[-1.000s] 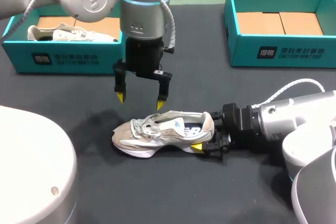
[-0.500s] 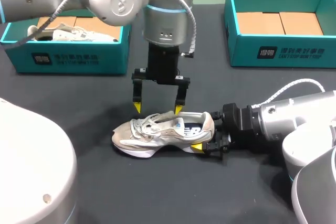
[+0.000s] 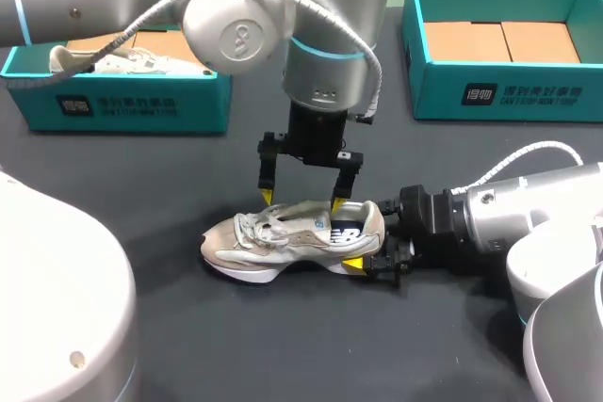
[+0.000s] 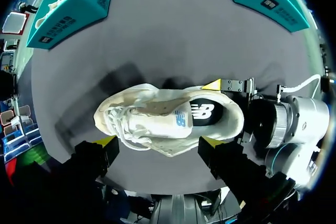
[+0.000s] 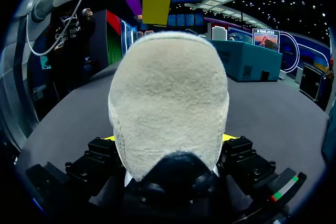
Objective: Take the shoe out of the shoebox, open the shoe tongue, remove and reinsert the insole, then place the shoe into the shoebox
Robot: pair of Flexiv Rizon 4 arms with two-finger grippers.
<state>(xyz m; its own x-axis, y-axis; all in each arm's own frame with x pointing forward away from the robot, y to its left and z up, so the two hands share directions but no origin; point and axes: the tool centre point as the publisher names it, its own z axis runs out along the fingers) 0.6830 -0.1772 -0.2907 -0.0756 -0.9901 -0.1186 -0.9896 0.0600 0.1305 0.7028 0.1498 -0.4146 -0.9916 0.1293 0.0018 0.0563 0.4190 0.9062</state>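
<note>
The shoe (image 3: 297,233) is out on the counter (image 3: 188,327), its 3 o'clock heel clamped in the right hand (image 3: 363,256), left hand (image 3: 301,201) spread wide above; tongue, insole and reboxing remain, I'd say.

Black table (image 3: 283,345), pale shoe (image 3: 283,237) upright near its middle, left shoebox (image 3: 141,107) and right shoebox (image 3: 528,96) along the far edge
</note>
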